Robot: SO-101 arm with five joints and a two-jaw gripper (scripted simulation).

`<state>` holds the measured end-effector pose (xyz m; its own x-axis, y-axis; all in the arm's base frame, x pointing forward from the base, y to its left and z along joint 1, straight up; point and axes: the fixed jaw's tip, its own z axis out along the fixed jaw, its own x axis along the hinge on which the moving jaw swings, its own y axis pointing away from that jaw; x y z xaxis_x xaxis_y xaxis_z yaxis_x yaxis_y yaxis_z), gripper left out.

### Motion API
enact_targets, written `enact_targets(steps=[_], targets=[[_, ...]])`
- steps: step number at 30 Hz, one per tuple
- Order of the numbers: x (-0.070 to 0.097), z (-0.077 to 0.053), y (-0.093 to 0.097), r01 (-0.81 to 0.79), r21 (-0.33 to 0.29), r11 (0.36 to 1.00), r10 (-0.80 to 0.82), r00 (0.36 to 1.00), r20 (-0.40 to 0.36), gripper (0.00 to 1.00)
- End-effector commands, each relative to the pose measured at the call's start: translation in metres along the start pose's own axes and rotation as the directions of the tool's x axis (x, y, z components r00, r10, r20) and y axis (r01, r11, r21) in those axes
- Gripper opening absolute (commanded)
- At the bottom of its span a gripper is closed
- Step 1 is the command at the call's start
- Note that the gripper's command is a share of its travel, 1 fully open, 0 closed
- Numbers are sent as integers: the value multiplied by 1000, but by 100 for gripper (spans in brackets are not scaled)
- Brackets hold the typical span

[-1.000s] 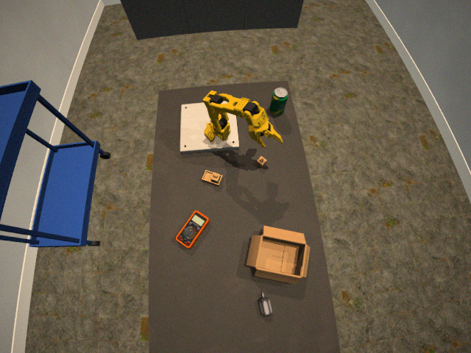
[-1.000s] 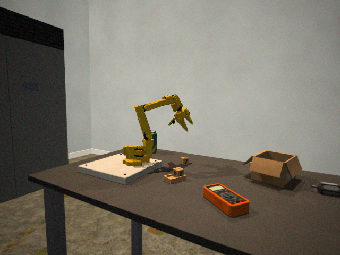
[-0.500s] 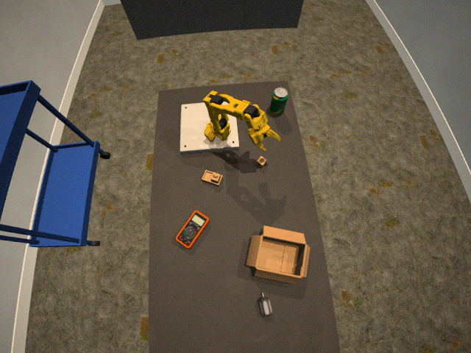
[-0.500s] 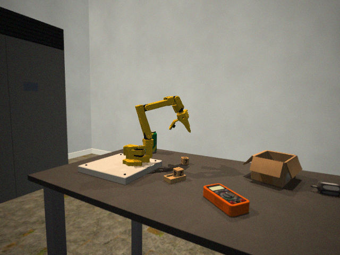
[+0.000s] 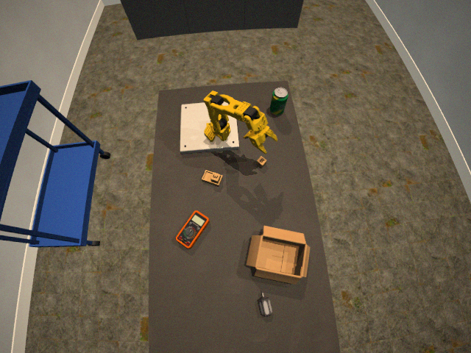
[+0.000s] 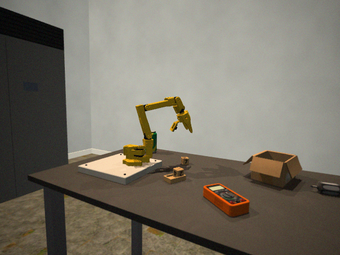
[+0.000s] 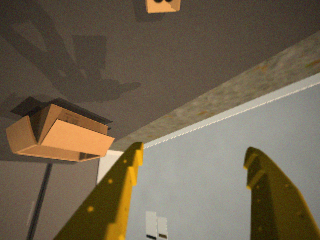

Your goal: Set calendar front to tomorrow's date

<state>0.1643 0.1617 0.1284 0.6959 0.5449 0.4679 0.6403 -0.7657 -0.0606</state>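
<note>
My gripper (image 5: 271, 145) (image 6: 190, 130) (image 7: 194, 148) is open and empty, high above the table beyond the loose cube. The loose wooden cube (image 5: 261, 161) (image 6: 185, 160) (image 7: 163, 5) lies on the table outside the tray. An 8 shows on its top in the top view and a 7 on a side in the exterior view. The small wooden tray (image 5: 205, 177) (image 6: 170, 179) holds the other cube (image 5: 215, 177) (image 6: 178, 171) at its right end in the top view; the left end is empty. That cube's top seems to show a 3. The tray's front is visible.
A green can (image 5: 278, 101) (image 6: 154, 141) stands behind the arm. An orange multimeter (image 5: 192, 229) (image 6: 226, 199) lies beyond the tray. An open cardboard box (image 5: 279, 256) (image 6: 270, 168) (image 7: 62, 135) and a small grey tool (image 5: 265, 306) (image 6: 328, 188) are farther out.
</note>
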Motion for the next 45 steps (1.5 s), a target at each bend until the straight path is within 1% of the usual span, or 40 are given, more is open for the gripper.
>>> enact_targets(steps=[1,14,18,22,28,30,34,37,41,45], targets=[[-3,6,3,36,-7,999,-36,999,25,35],[-2,7,4,67,-7,998,-67,997,25,35],[-4,10,4,67,-8,998,-66,997,43,35],[-11,21,5,67,-11,998,-65,992,106,35],[-31,48,7,69,-20,997,-61,961,271,35],[-31,48,7,69,-20,997,-61,961,271,35],[-48,65,10,71,-26,997,-55,922,383,35],[-58,73,11,72,-29,997,-52,893,447,35],[-67,79,12,73,-31,997,-49,869,492,35],[-68,81,12,74,-31,997,-48,864,500,35]])
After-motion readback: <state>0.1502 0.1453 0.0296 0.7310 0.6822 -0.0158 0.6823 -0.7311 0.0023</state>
